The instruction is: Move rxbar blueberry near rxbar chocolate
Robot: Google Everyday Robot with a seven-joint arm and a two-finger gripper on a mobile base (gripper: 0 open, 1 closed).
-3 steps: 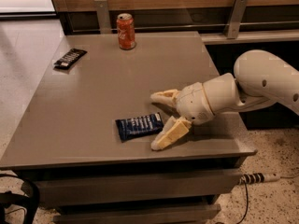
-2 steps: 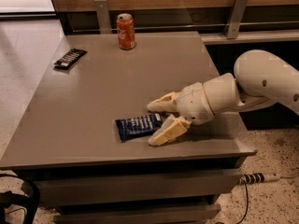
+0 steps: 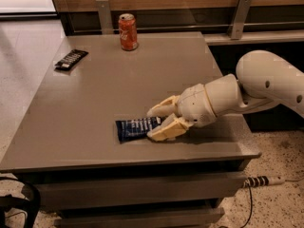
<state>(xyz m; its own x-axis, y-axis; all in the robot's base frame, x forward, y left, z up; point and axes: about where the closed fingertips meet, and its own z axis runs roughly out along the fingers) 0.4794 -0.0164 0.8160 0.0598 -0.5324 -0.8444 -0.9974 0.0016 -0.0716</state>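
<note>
Dark-blue wrapper first: the rxbar blueberry lies flat near the front edge of the worktop, about midway along it, not yet lifted. I judge the task barely begun, since the rxbar chocolate sits well apart by the left edge, towards the back-left corner. My gripper is low over the bar's right end, fingers closing on it, one behind that end and one in front. Lifting, carrying and placing all remain.

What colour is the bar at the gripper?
The bar is dark blue, camera view; gripper at its right end.
</note>
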